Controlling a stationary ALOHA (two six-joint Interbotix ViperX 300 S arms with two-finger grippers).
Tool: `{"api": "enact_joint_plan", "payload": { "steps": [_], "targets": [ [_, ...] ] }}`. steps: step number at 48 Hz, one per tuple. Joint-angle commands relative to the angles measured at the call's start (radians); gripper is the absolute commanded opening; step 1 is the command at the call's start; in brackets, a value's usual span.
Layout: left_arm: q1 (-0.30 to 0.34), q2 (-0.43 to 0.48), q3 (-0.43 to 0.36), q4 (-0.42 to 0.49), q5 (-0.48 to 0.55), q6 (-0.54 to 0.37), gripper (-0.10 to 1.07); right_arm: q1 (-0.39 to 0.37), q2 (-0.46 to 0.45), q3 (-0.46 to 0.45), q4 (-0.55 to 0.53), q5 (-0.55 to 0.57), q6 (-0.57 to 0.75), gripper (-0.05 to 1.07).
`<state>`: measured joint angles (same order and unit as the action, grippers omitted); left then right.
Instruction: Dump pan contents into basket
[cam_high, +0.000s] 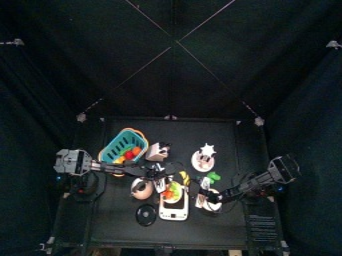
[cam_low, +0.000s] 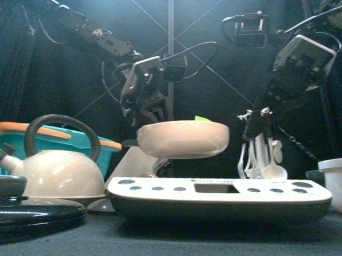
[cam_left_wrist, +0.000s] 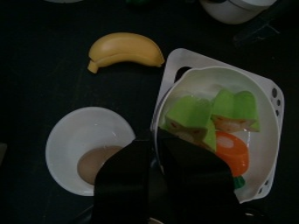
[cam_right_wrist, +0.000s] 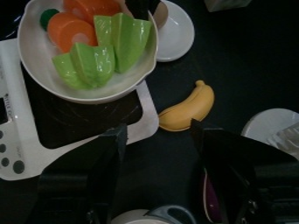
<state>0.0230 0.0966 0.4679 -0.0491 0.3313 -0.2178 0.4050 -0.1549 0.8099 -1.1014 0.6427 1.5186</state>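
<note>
Left gripper (cam_left_wrist: 149, 162) clamps the pan (cam_right_wrist: 87, 48); keep it level until over the basket (cam_high: 126, 146); right gripper (cam_right_wrist: 158, 157) wide

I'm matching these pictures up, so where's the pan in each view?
Top: pan at mid-table, near the front.
Front: centre, raised above the scale.
Left wrist: right half.
Right wrist: upper left, over the scale.
Shared landmark: the scale.

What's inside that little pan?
The pan holds toy food: green leafy pieces and orange slices. Anything beneath them is covered. The left pincer grips its rim.
</note>
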Motion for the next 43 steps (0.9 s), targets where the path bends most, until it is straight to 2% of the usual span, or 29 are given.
{"api": "enact_joint_plan", "payload": {
  "steps": [1,14,28,36,43],
  "targets": [
    [0.002,-0.031,-0.011,-0.002,-0.009,-0.003,0.53,0.003,-0.014,-0.009,0.002,0.002,-0.003,0.92],
    [0.021,-0.095,0.003,0.0,0.021,-0.002,0.53,0.003,-0.023,-0.006,0.0,0.002,-0.003,0.92],
    [0.137,-0.259,0.026,0.006,0.242,0.006,0.53,-0.003,-0.023,0.0,-0.003,0.002,-0.003,0.92],
    [0.186,-0.348,0.043,0.018,0.276,0.018,0.53,-0.008,-0.02,0.0,-0.008,0.002,-0.005,0.91],
    [0.245,-0.466,0.084,0.026,0.281,0.026,0.53,-0.008,-0.018,0.0,-0.008,0.002,-0.003,0.92]
  ]
}}
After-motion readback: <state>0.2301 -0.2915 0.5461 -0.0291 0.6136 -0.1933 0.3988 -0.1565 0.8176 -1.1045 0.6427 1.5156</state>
